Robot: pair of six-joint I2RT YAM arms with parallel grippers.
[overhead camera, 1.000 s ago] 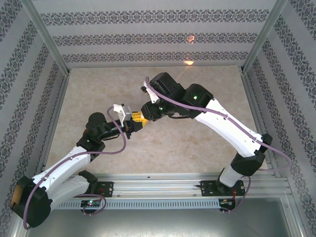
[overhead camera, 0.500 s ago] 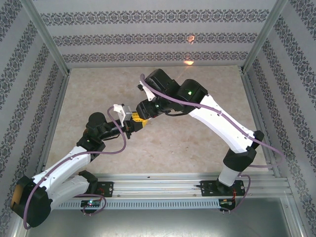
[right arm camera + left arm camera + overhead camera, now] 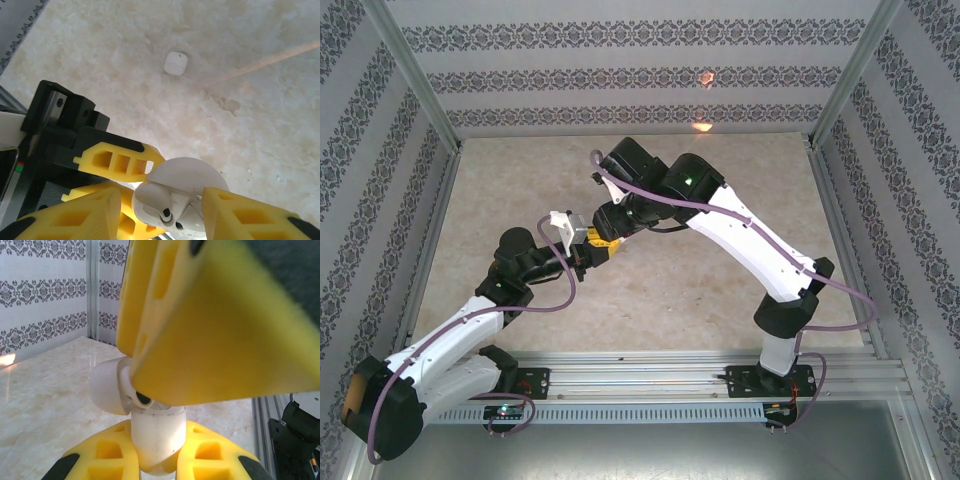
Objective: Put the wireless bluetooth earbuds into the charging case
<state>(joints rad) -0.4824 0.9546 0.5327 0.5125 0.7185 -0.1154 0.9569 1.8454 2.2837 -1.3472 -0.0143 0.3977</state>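
Left tool (image 3: 157,450) and right tool (image 3: 162,210): black, yellow fingers. Case (image 3: 184,176): glossy white. Earbud (image 3: 176,63): white. Counter (image 3: 700,290): beige, marbled. Walls (image 3: 620,35): white with grey damask bands. Left arm (image 3: 460,340) and right arm (image 3: 750,240): white, black joints. Cables (image 3: 565,290): purple.

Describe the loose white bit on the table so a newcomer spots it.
On the marble table, look beyond the yellow fingers at the bottom of the right wrist view. A small white rounded piece lies alone on bare stone, left of a pale diagonal streak; unlike the case, nothing holds it.
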